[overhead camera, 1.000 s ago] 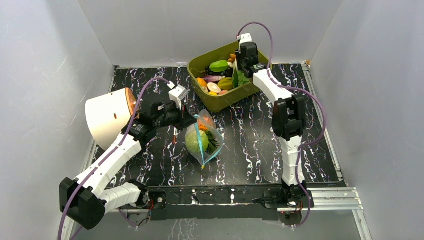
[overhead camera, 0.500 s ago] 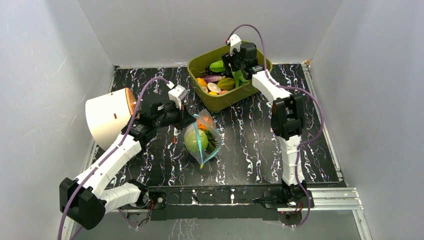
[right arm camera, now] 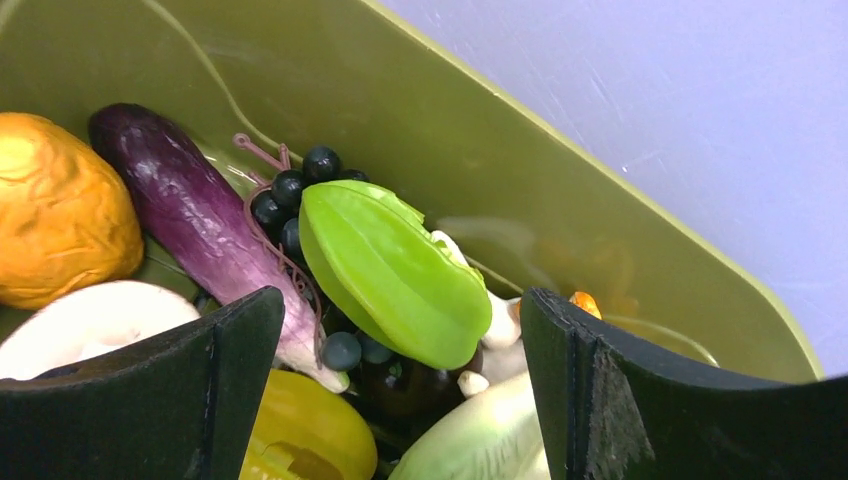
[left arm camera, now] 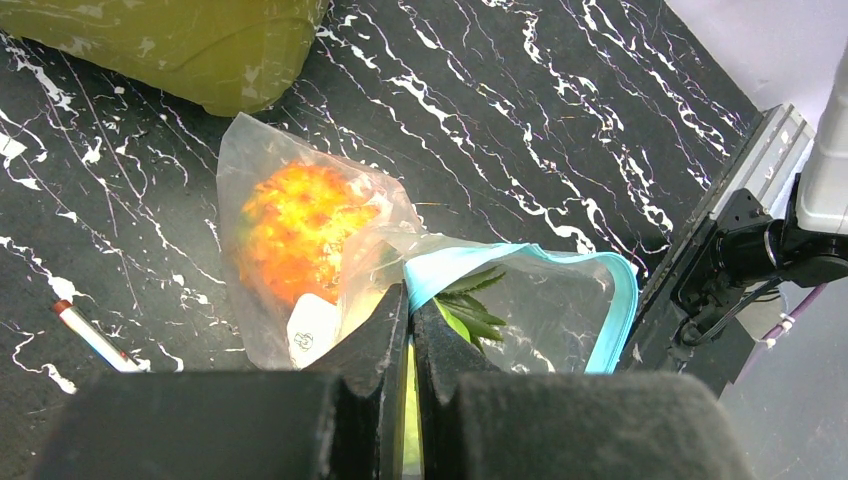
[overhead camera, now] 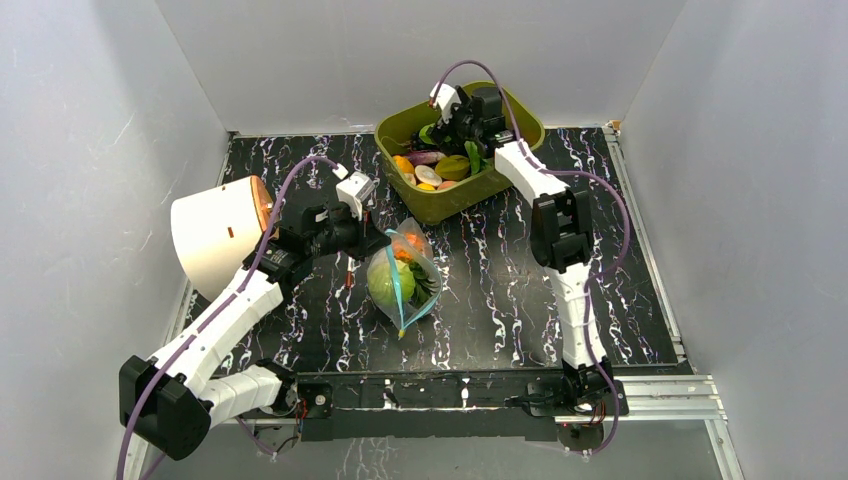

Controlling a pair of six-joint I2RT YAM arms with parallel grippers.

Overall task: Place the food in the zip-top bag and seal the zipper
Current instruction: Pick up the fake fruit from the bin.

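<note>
Work surface: black tabletop (overhead camera: 500,290) veined white, enclosed by plain grey walls (overhead camera: 330,60) on three sides. The clear bag (overhead camera: 405,285) lies mid-table, containing a green cabbage (overhead camera: 385,283) and an orange pineapple (left arm camera: 300,230). The left claw (left arm camera: 410,310) is pinched shut on the bag's blue-rimmed mouth. The right claw (right arm camera: 400,330) stands wide apart, gripping nothing, above toy food (right arm camera: 395,275) in the green tub (overhead camera: 455,208) at the rear.

Setting is reading as a robotics lab test cell. Plain grey panels (overhead camera: 400,50) are enclosing a black marbled tabletop (overhead camera: 500,290) on three sides. Two white-and-black arms, left arm (overhead camera: 225,320) and right arm (overhead camera: 570,290), are sitting bolted to an aluminium rail (overhead camera: 660,392) at the near edge, with a purple cable (overhead camera: 300,161) looping along each. An olive-green tub (overhead camera: 450,207) is holding plastic toy food (overhead camera: 430,175) as test props.
</note>
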